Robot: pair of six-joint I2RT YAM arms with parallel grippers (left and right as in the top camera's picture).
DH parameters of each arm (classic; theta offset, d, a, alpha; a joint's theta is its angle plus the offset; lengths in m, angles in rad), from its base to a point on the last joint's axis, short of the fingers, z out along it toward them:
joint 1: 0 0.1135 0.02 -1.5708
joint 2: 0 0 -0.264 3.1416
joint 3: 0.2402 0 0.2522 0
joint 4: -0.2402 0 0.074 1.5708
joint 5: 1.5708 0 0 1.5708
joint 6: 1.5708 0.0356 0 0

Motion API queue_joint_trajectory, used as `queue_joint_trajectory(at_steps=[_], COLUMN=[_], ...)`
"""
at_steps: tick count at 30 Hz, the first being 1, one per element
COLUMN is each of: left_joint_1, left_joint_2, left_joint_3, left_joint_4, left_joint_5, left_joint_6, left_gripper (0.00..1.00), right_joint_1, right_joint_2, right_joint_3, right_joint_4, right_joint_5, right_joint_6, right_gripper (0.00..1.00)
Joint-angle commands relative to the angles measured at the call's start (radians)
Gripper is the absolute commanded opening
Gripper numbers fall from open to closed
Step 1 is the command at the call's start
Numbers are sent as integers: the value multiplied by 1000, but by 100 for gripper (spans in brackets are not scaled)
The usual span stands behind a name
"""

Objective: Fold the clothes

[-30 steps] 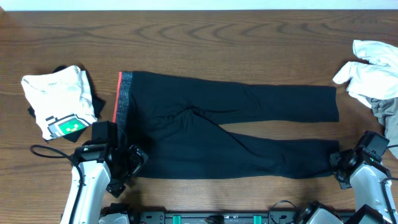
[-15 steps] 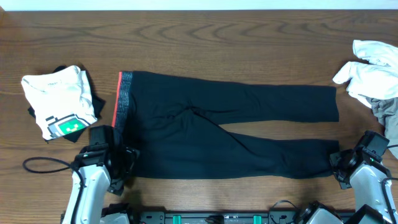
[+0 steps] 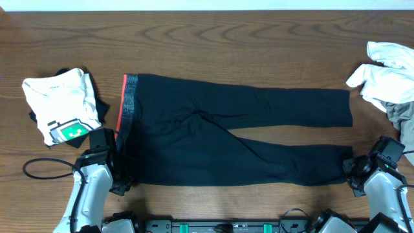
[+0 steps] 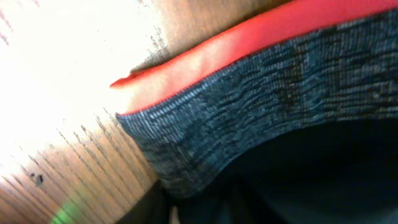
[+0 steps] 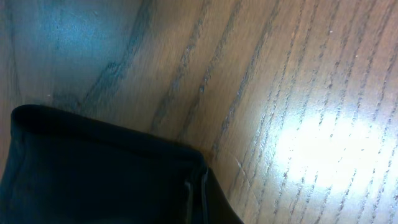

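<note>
Black trousers [image 3: 233, 139] lie flat across the table [image 3: 226, 39], waistband [image 4: 249, 106] left. Your left gripper [image 3: 121, 169] has slid to the waistband's near corner; I cannot tell if it grips. Right gripper [image 3: 350, 172] stays closed by the near cuff, so the fold looks imminent.

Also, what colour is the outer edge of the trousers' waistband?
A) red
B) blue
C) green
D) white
A: the waistband of the black trousers has a red strip along its grey knit, seen close up from the left wrist.
</note>
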Motion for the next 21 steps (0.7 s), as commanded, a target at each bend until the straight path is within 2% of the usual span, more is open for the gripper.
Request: queue_joint_trajectory(at_steps=[1, 4, 15, 21], left_joint_1=[3, 3, 3, 3], left_joint_2=[27, 27, -22, -154], left_joint_3=[-8, -8, 6, 62], left_joint_4=[4, 0, -80, -200], left_joint_5=[-11, -12, -16, -80], left_joint_6=[26, 57, 184, 267], left_gripper=[20, 7, 6, 6], right_joint_1=[-6, -7, -6, -7], right_joint_2=[75, 75, 74, 74], right_joint_3=[-87, -87, -83, 15], right_joint_4=[-24, -24, -29, -164], right_joint_5=[-36, -37, -51, -55], right_joint_6=[-10, -10, -41, -48], right_gripper=[2, 2, 1, 1])
